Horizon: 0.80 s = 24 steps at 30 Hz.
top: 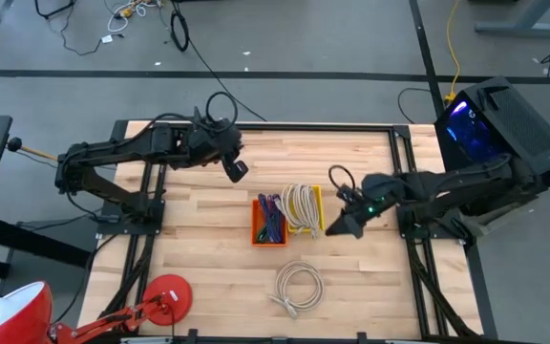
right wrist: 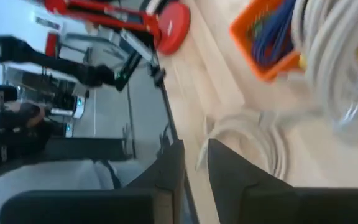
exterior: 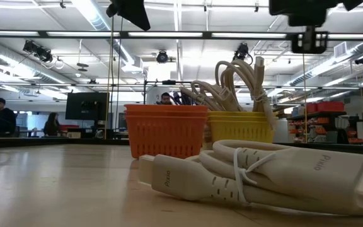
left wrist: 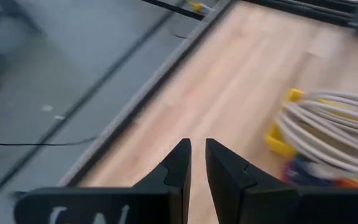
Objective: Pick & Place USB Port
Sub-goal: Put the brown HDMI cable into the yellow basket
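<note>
A coiled white cable [top: 299, 286] lies flat on the wood near the table's near edge, and it fills the foreground of the low view [exterior: 263, 176]. An orange basket [top: 269, 225] of blue and purple cables stands at mid-table, touching a yellow basket [top: 317, 198] from which white cables [top: 301, 208] stick up. My left gripper [top: 238, 172] hovers slightly open above the table, a little to the left of the baskets, and holds nothing [left wrist: 197, 155]. My right gripper [top: 335, 228] hovers slightly open just right of the yellow basket, also with nothing in it [right wrist: 196, 155].
A red round lamp base [top: 170, 296] sits at the table's near left corner. A dark computer case [top: 499, 124] stands off the right edge. Bare wood [top: 199, 248] lies left of the baskets and around the coiled cable. People show in the room behind [exterior: 2, 116].
</note>
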Each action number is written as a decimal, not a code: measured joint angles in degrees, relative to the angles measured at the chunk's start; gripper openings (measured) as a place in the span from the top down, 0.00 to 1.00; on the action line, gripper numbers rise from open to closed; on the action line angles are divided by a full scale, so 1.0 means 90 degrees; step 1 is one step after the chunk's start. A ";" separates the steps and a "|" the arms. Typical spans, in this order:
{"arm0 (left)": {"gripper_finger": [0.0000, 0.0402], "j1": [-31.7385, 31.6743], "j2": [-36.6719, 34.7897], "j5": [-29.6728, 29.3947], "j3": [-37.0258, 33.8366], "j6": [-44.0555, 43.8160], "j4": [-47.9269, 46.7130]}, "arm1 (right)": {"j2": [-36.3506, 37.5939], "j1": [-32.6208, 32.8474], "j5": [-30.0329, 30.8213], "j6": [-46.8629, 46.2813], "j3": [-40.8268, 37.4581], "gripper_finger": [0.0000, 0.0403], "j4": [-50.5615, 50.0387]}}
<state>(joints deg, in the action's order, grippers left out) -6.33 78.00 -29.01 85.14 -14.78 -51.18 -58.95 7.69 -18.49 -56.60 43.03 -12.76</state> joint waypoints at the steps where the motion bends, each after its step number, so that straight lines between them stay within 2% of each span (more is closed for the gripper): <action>1: 0.87 0.0000 0.0000 0.0240 0.0000 -0.0033 -0.0011 | 0.0002 0.0153 0.0044 -0.0086 0.0000 0.82 -0.0110; 3: 0.87 0.0001 0.0000 0.0539 0.0000 -0.0090 -0.0021 | -0.0003 0.0488 0.0146 -0.0242 0.0000 0.82 -0.0526; 7: 0.87 0.0024 0.0000 0.0544 0.0000 -0.0223 -0.0017 | -0.0105 0.1072 0.0543 -0.0474 -0.0004 0.82 -0.1265; 14: 0.87 0.0022 0.0000 0.0695 0.0000 -0.0326 -0.0024 | -0.0232 0.1404 0.1155 -0.0612 -0.0002 0.82 -0.1149; 18: 0.87 0.0191 -0.0005 0.1677 -0.0231 -0.0831 0.0029 | -0.0378 0.1510 0.1174 -0.0546 -0.0002 0.82 -0.1470; 21: 0.87 0.0650 -0.0005 0.2585 -0.0747 -0.1238 0.0347 | -0.0382 0.1509 0.1391 -0.0420 -0.0002 0.82 -0.1735; 24: 0.87 0.1183 0.0039 0.2849 -0.1448 -0.1901 0.0717 | -0.0367 0.1476 0.1530 -0.0178 -0.0002 0.82 -0.1728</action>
<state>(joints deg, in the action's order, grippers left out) 4.32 78.35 -3.37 72.12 -31.89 -44.73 -62.25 20.97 -4.72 -58.20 43.00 -28.31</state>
